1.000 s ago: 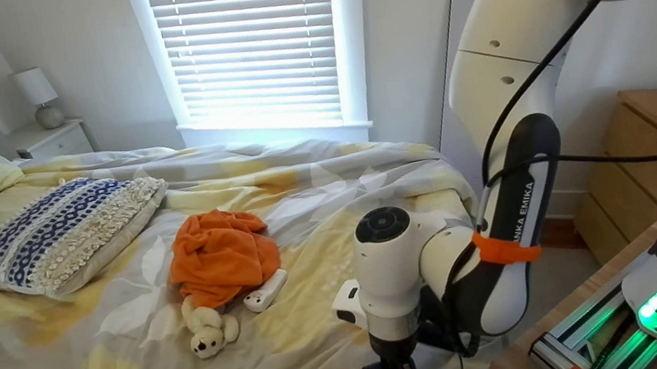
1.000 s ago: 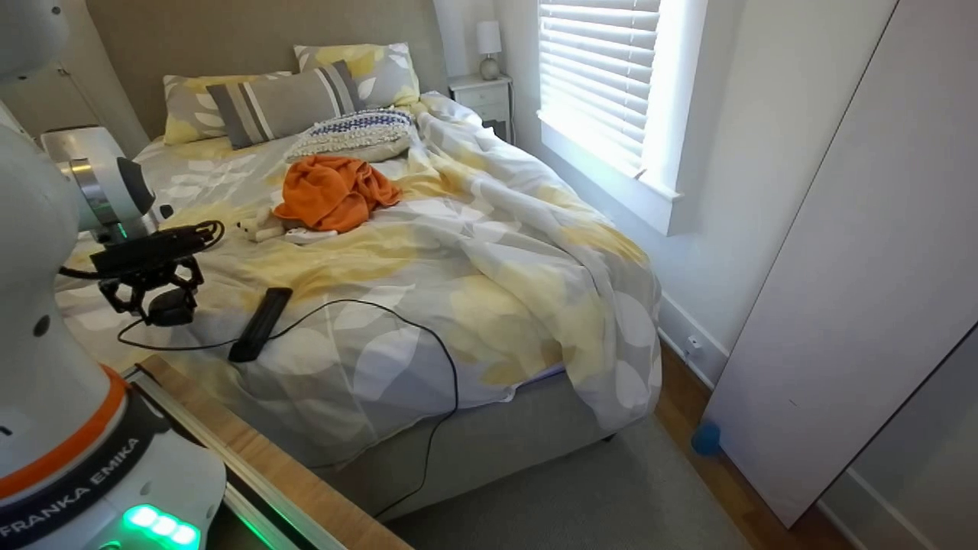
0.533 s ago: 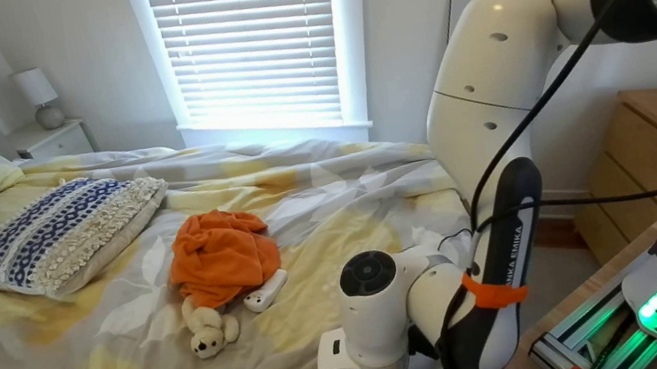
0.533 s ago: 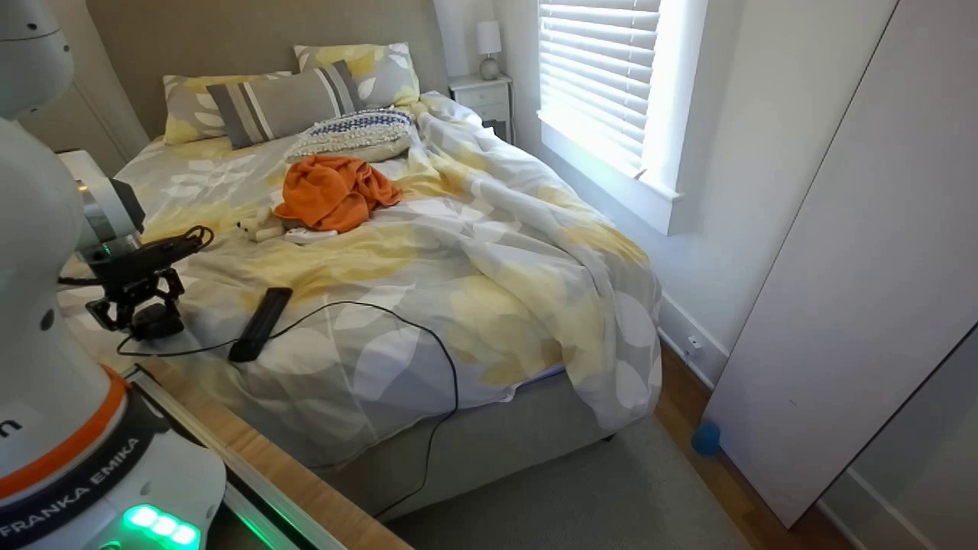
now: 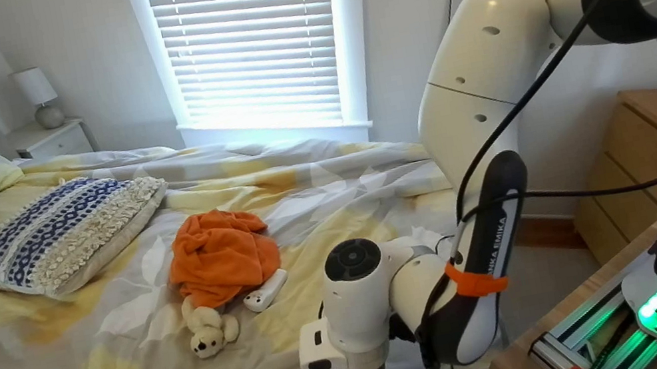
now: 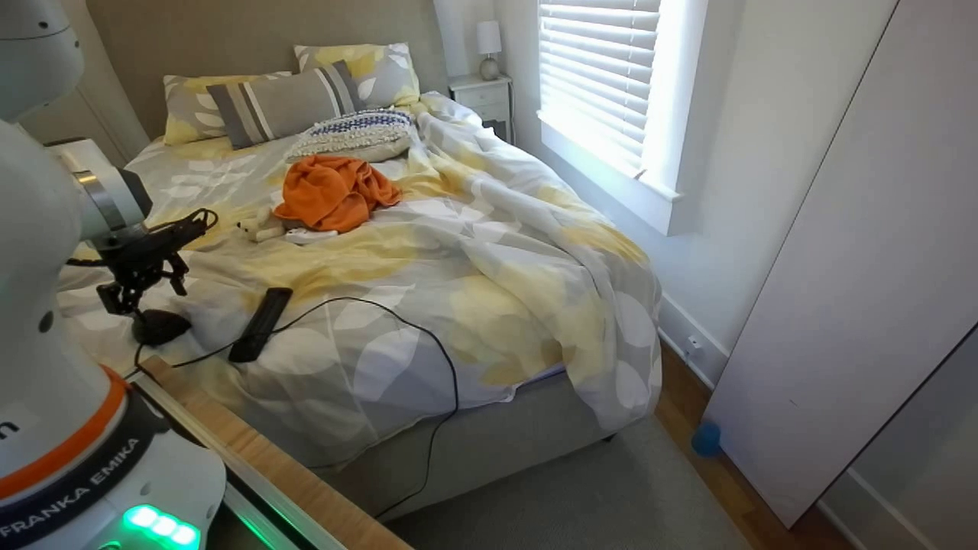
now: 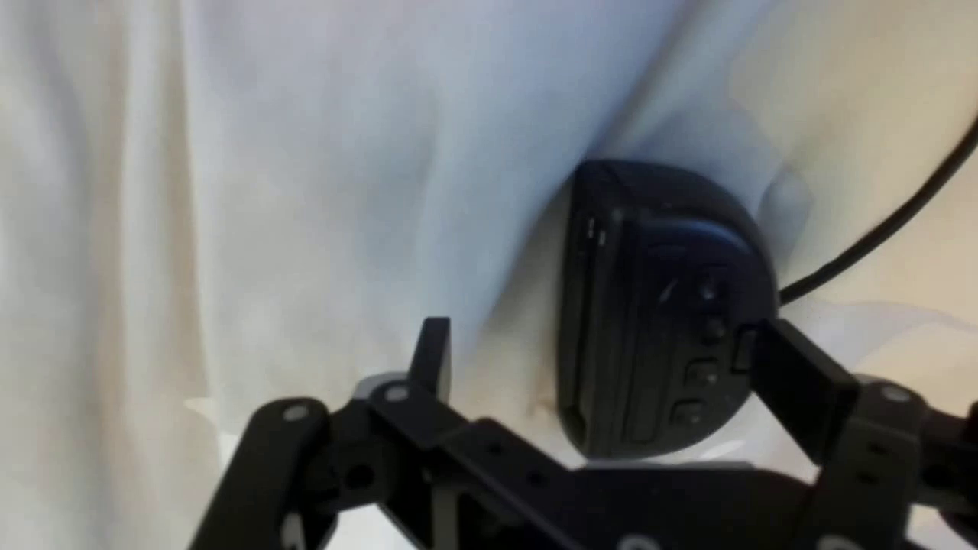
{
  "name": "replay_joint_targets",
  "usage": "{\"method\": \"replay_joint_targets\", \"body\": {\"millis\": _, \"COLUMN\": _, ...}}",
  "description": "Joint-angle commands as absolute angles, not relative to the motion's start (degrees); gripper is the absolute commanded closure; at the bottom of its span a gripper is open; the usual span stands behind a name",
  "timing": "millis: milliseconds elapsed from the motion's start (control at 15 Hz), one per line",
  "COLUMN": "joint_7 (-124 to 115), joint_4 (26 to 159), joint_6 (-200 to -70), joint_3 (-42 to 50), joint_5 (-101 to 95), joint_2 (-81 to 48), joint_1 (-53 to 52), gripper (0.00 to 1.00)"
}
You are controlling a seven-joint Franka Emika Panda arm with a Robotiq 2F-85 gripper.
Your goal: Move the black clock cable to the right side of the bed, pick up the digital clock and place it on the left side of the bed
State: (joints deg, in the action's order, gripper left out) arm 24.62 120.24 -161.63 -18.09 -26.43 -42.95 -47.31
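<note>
The fingers (image 7: 802, 389) hang parted over the black unit (image 7: 665, 328), gripping nothing. I'd fear a low sideways swing clipping it or snagging its cord (image 7: 879, 233).

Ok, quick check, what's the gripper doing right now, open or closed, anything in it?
Gripper: open, holding nothing; the black corded piece with buttons lies on the bed below it.

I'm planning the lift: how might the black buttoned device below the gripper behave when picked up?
The black device looks rigid, given its hard-edged case. Its smooth-looking curved side might slip. The thin, bending cord trailing from it could tug.
</note>
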Motion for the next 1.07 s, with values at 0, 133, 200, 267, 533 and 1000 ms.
{"method": "replay_joint_targets", "body": {"millis": 0, "joint_7": 20.41, "joint_4": 123.03, "joint_6": -159.77, "joint_3": -17.75, "joint_5": -24.74, "joint_2": -35.78, "joint_1": -44.93, "gripper": 0.00}}
{"method": "replay_joint_targets", "body": {"millis": 133, "joint_7": 17.71, "joint_4": 124.92, "joint_6": -159.99, "joint_3": -18.14, "joint_5": -22.26, "joint_2": -32.91, "joint_1": -41.97, "gripper": 0.00}}
{"method": "replay_joint_targets", "body": {"millis": 200, "joint_7": 16.96, "joint_4": 126.00, "joint_6": -160.49, "joint_3": -18.56, "joint_5": -21.01, "joint_2": -31.73, "joint_1": -40.14, "gripper": 0.00}}
{"method": "replay_joint_targets", "body": {"millis": 267, "joint_7": 16.34, "joint_4": 127.47, "joint_6": -161.34, "joint_3": -18.67, "joint_5": -19.87, "joint_2": -30.56, "joint_1": -38.23, "gripper": 0.00}}
{"method": "replay_joint_targets", "body": {"millis": 533, "joint_7": 14.66, "joint_4": 134.14, "joint_6": -163.58, "joint_3": -20.95, "joint_5": -14.05, "joint_2": -25.25, "joint_1": -29.72, "gripper": 0.00}}
{"method": "replay_joint_targets", "body": {"millis": 1000, "joint_7": 15.64, "joint_4": 145.33, "joint_6": -176.71, "joint_3": -35.39, "joint_5": 2.23, "joint_2": -18.66, "joint_1": -10.35, "gripper": 0.00}}
